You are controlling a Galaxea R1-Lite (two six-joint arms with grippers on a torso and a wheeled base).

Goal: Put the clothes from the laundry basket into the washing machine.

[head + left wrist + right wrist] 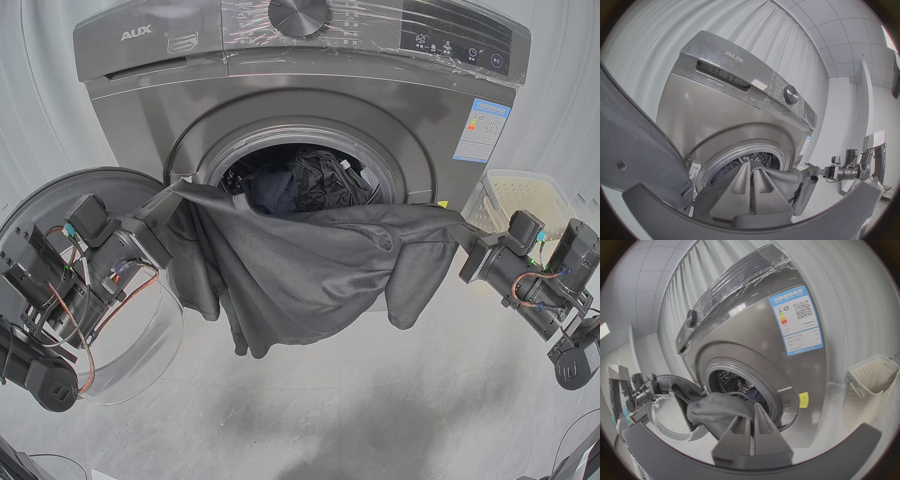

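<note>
Gripping grey garment (300,269) tight with left gripper (170,189) and right gripper (459,229), holding it stretched before open washer (156,112), near basket (531,187), over grey floor (375,406), curtain (37,94) behind.

A shirt (300,269) hangs across the front of the washer (300,94). More clothes (312,178) lie inside it. Its door (119,180) is left of it, the basket (531,200) right.

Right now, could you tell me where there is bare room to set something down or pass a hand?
Free: the floor between door and basket, under the garment. Crowded: the garment, stretched between left gripper and right gripper, bars the lower half of the drum mouth; clothes heap behind it. A gap shows above.
</note>
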